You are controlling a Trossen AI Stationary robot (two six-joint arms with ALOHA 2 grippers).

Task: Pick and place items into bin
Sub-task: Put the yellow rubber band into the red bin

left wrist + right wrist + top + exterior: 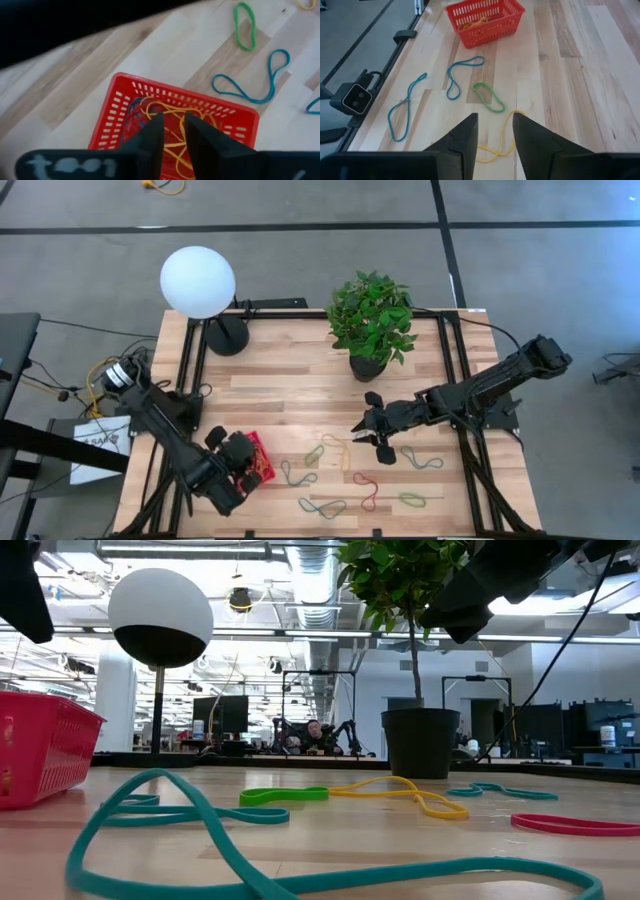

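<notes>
The red mesh bin (pixel 260 450) stands near the table's front left and holds several yellow and orange bands (pixel 167 107). My left gripper (pixel 173 120) hangs over it, pointing steeply down, open a narrow gap; I see nothing pinched. More bands lie flat on the wood: yellow (pixel 495 145), green (pixel 489 97), teal (pixel 462 75), a second teal (pixel 405 107), and red (pixel 365 490). My right gripper (pixel 495 120) hovers open above the yellow band at mid-table, clear of it.
A potted plant (pixel 370 330) stands at the far middle, just behind my right gripper. A lamp with a white globe (pixel 198 280) stands at the far left. Black frame rails (pixel 455 380) run along both sides of the table. More bands lie near the front edge (pixel 412 500).
</notes>
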